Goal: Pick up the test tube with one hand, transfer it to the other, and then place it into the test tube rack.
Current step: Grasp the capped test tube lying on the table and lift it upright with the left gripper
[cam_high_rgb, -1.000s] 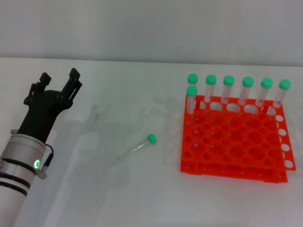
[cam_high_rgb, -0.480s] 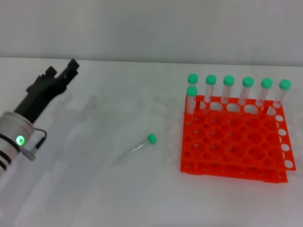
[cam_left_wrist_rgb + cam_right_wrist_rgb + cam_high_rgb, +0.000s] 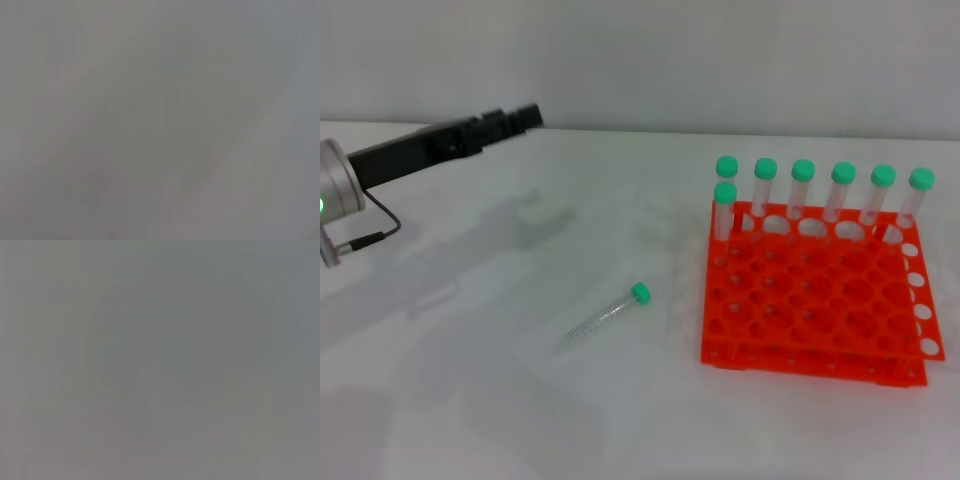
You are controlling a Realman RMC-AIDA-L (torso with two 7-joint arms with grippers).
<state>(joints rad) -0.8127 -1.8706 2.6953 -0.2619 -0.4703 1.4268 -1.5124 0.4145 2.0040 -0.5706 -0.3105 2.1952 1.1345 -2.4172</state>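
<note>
My left claw [image 3: 525, 116] sits at the far left of the worktop [image 3: 470, 400], stretched out nearly level and seen side-on, so I cannot tell how its fingers stand; it is raised off the surface and well apart from anything, which I take as a lead-in to the pickup, not a grasp. To its right, near the middle, the test tube [image 3: 610, 315] lies flat on its side, its green cap [image 3: 639, 293] pointing toward the far right and its clear tip toward the near left. Lying loose like that, it looks likely to roll if nudged, so I judge a grip across its body to be the safer bet. Nothing sits between my claw and the tube. Further right stands the orange rack [image 3: 810, 300], apart from the tube, with seven other capped tubes [image 3: 802, 185] upright along its far edge, two at the far left corner. The rest of the holes are free, so a nearer row should be easiest to reach without knocking those caps. My right claw is out of view, and both wrist views show nothing I can make out.
</note>
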